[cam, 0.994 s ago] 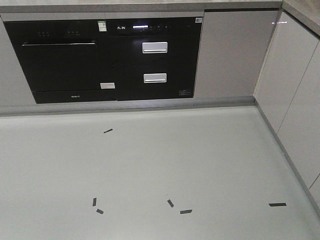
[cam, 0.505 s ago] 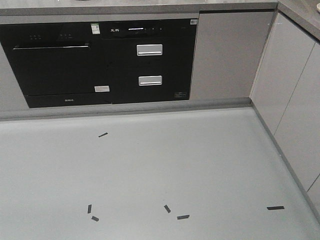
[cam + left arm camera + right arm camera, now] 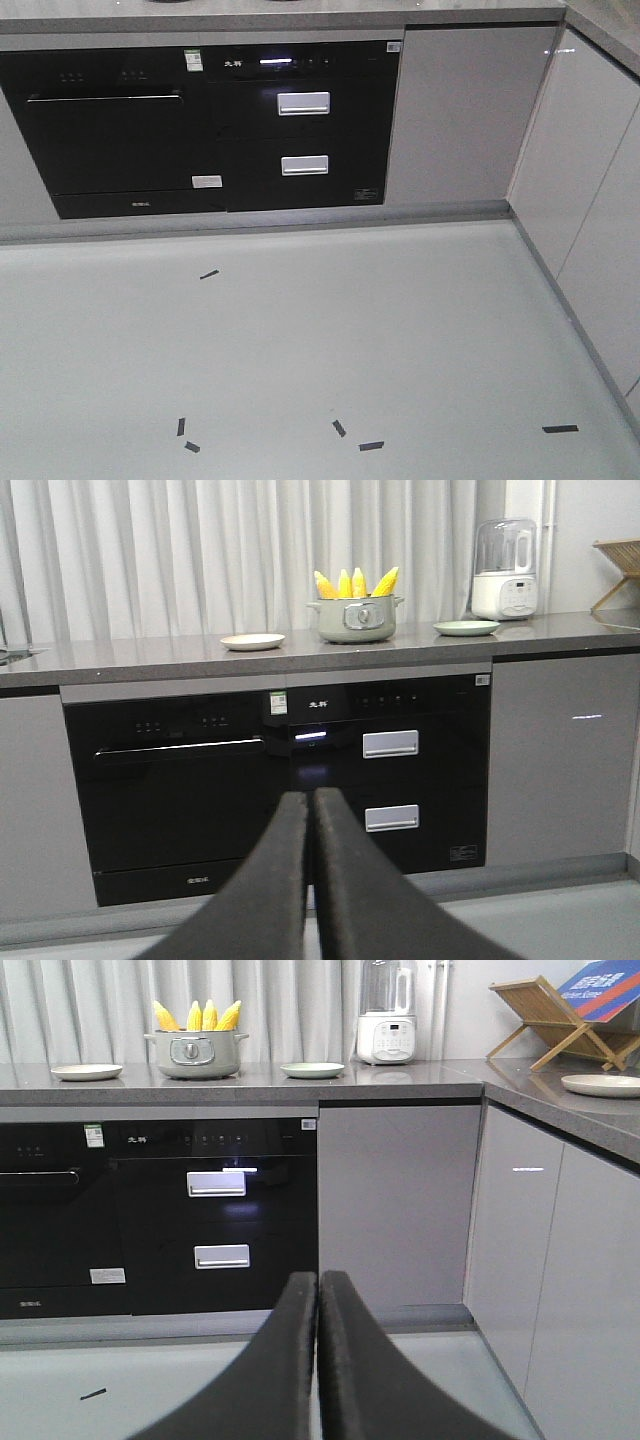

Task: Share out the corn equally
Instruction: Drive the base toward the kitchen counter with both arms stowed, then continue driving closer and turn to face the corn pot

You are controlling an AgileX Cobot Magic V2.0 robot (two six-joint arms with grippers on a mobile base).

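Several yellow cobs of corn (image 3: 355, 583) stand upright, tips up, in a grey-green pot (image 3: 352, 620) on the far countertop. The right wrist view shows the same corn (image 3: 197, 1015) and pot (image 3: 196, 1056) at upper left. A cream plate (image 3: 252, 641) lies left of the pot and a green plate (image 3: 466, 628) right of it. My left gripper (image 3: 311, 798) is shut and empty, low and well short of the counter. My right gripper (image 3: 318, 1278) is also shut on nothing. The front view shows neither the corn nor the grippers.
Black built-in appliances (image 3: 200, 125) fill the cabinet front below the counter (image 3: 300, 660). A white blender (image 3: 386, 1015), a wooden rack (image 3: 550, 1020) and another plate (image 3: 603, 1084) sit at the right corner. White side cabinets (image 3: 590, 220) bound the right. Tape marks (image 3: 370, 445) dot the grey floor.
In the front view the cabinet front and the floor tape marks have slid downward in the frame and more of the countertop edge shows. The view has drawn nearer the counter.
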